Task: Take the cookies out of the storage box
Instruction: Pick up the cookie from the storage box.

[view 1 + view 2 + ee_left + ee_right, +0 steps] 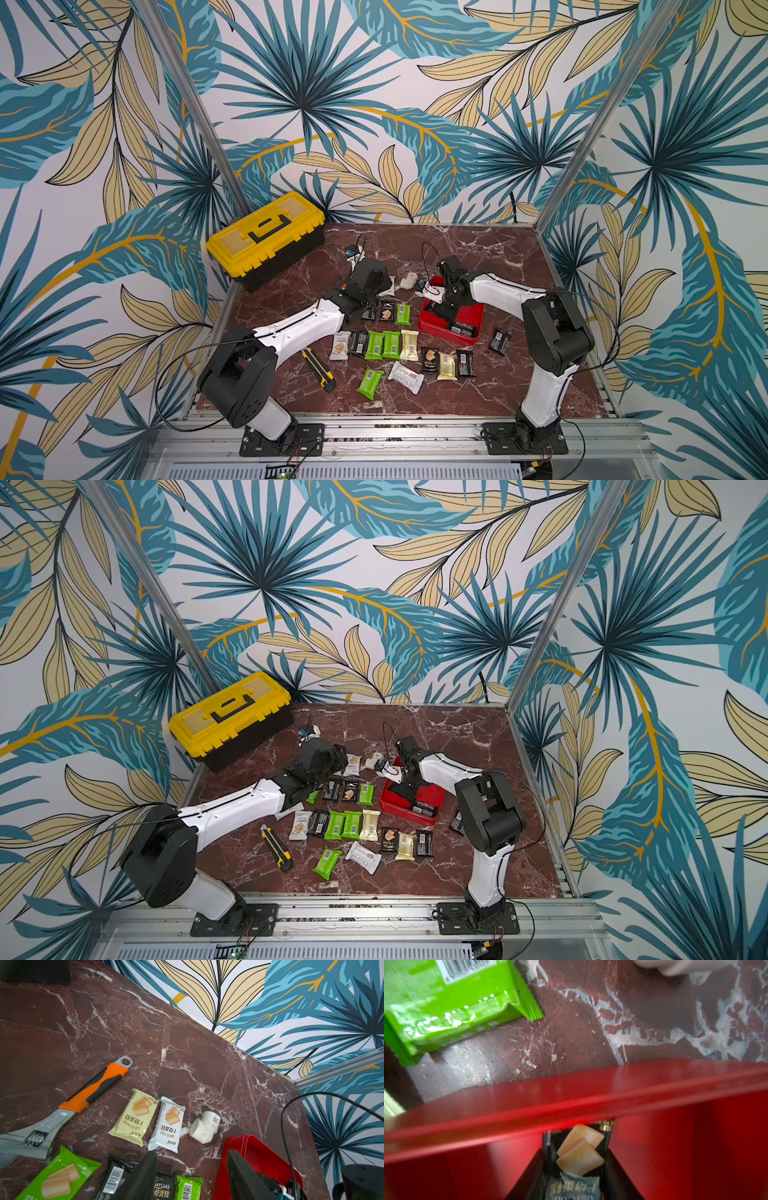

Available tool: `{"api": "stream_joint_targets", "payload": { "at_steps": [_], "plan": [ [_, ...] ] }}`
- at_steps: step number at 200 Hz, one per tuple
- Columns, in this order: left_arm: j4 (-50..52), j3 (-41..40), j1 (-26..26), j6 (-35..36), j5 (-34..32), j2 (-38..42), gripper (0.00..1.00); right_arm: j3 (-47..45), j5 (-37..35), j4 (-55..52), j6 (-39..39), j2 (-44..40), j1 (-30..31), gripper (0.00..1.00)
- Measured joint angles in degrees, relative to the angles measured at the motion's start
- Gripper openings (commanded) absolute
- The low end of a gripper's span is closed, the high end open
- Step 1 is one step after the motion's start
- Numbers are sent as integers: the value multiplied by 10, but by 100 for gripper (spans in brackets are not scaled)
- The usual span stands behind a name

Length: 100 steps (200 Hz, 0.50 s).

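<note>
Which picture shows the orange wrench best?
The left wrist view: the wrench shows almost whole, orange handle and silver head. In both top views the left arm hides nearly all of it. The right wrist view misses it.

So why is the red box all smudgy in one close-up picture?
Right wrist view: the rim of the storage box and the green cookie packet are blurred, seemingly too close to the lens, with a pale sheen on the red; left wrist view: crisp, the print on the cream packet is readable; both top views: sharp, evenly lit, things just small.
</note>
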<state>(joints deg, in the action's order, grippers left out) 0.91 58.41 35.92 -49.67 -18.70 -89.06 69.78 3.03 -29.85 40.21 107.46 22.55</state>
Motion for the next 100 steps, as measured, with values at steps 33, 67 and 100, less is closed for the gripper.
{"api": "stream_joint_targets", "payload": {
  "at_steps": [33, 67, 100],
  "plan": [
    [0, 0, 0, 6, 0, 0, 59, -5, 0, 0, -17, -34, 0, 35],
    [1, 0, 0, 10, 0, 1, 59, -22, 1, 1, -50, -92, -1, 34],
    [1, 0, 0, 15, 1, 2, 59, -48, -4, 12, -115, -150, -8, 30]
  ]
}}
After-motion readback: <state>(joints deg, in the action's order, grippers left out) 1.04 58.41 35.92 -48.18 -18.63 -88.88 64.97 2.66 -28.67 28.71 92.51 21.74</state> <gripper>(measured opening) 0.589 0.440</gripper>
